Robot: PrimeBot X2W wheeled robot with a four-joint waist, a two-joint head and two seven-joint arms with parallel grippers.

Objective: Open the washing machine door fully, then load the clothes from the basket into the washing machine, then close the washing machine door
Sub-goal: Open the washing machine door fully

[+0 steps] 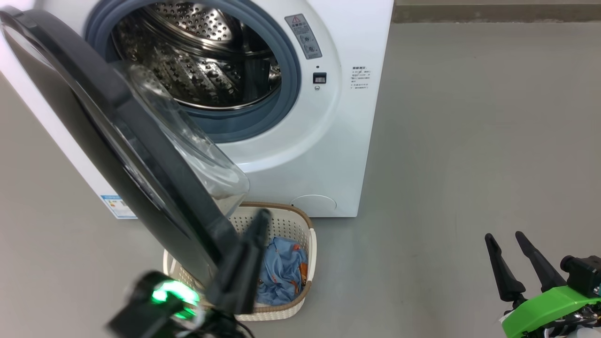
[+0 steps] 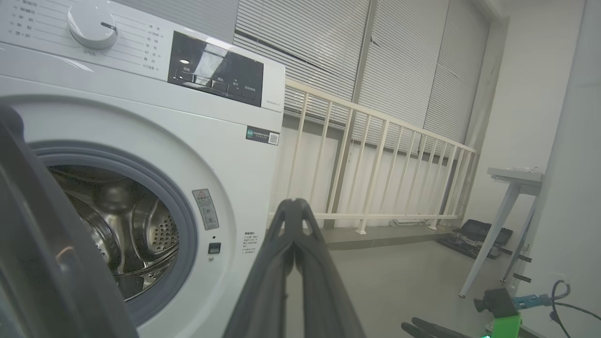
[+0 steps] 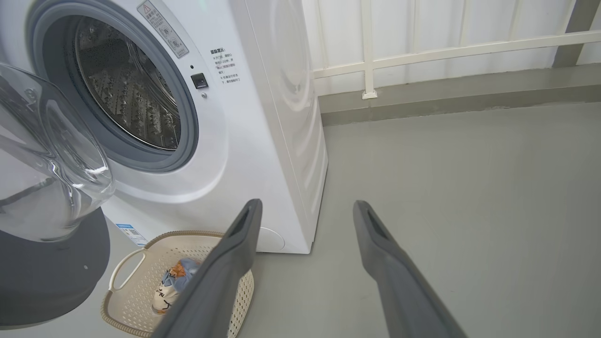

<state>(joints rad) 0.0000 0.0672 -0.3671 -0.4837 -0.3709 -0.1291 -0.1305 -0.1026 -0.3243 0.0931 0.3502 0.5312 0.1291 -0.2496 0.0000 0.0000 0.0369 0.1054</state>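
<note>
The white washing machine (image 1: 347,117) (image 2: 141,117) (image 3: 263,141) stands with its steel drum showing. The washing machine door (image 1: 117,122) (image 2: 37,234) (image 3: 47,267), black with a bulging glass porthole, hangs swung out to the left. On the floor below it sits the cream basket (image 1: 307,225) (image 3: 188,233) with light-blue clothes (image 1: 281,267) (image 3: 176,277) inside. My left gripper (image 1: 262,217) (image 2: 293,204) is shut with nothing between its fingers; it points up just right of the door's lower edge, over the basket. My right gripper (image 1: 504,236) (image 3: 307,206) stands open at the lower right, apart from everything.
Bare grey floor (image 1: 469,141) stretches right of the machine. Behind it runs a white railing (image 2: 375,155) in front of blinds. A white table (image 2: 512,188) and a black case (image 2: 479,237) stand at the far right.
</note>
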